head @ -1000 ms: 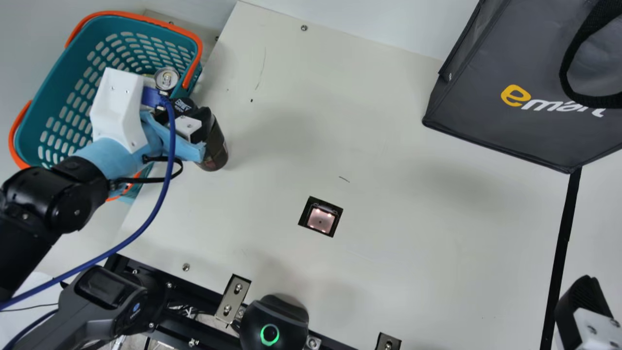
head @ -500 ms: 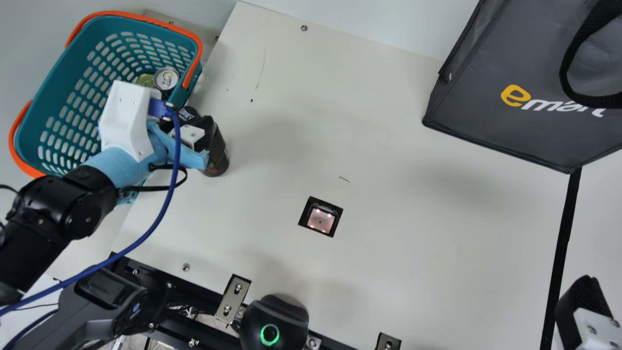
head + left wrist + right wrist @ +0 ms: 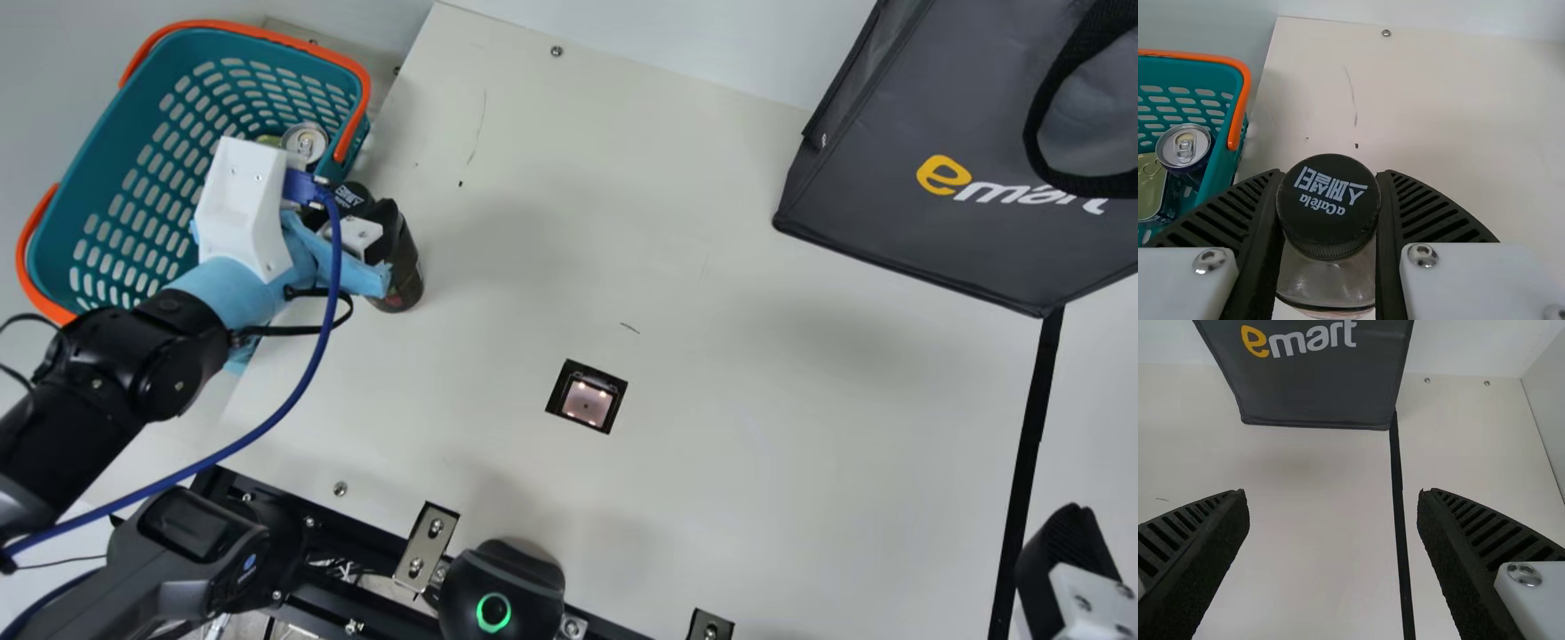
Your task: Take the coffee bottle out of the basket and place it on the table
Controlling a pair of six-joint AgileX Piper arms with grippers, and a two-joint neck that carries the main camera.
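On my remote feed I see a cream table (image 3: pixel 756 489), matte, with soft grey shadows. A pale wall (image 3: pixel 1471 347) stands behind it in the right wrist view, meeting a light side panel (image 3: pixel 1550 407) at a corner. I note a black strip (image 3: pixel 1033 444) running along the tabletop, a thin scratch (image 3: pixel 481 124), a short dark mark (image 3: pixel 629 327) and a screw (image 3: pixel 556 51) near the far edge. Square dark-rimmed opening (image 3: pixel 558 391) in the tabletop, pinkish inside, small bright lights.

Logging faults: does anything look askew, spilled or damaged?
The cream tabletop looks scratched: a long thin grey line lies towards its far left, and a short dark dash nearer its middle. No spill seen.
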